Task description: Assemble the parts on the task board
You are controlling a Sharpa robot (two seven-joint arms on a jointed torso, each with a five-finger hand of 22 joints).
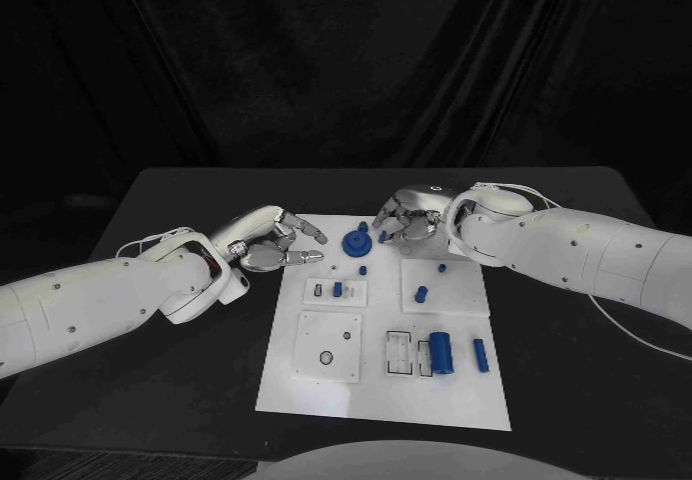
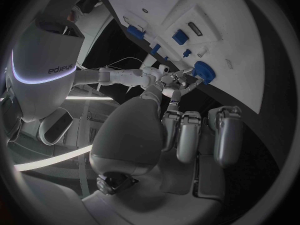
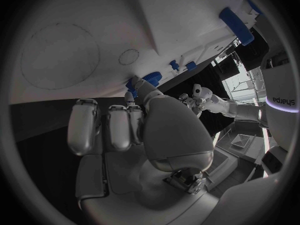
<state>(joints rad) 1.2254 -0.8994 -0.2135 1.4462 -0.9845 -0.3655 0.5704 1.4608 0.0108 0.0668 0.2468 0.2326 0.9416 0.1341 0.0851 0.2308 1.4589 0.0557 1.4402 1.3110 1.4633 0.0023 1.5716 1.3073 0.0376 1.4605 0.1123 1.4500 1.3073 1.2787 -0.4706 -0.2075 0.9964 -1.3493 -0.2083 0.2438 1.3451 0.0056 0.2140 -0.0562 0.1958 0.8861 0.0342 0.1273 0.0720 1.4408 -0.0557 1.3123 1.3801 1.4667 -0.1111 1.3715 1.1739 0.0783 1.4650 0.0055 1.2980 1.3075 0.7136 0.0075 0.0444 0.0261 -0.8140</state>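
Fingers (image 1: 392, 229) of right hand (image 1: 408, 215) touch small blue part (image 1: 356, 239).

A white task board (image 1: 378, 395) is laid flat on the table's middle. Small blue parts (image 1: 441, 351) are scattered over it, a round one (image 1: 356, 239) near its far edge.

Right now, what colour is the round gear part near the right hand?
Blue; the gear shows best in the head view.

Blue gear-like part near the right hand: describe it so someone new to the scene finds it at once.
Start at the white task board in the middle of the black table and go to its far edge. There, just beside the right hand, sits the round blue gear-like part. It is the widest, roundest blue piece; the other blue parts nearer the robot are slim pegs and cylinders.
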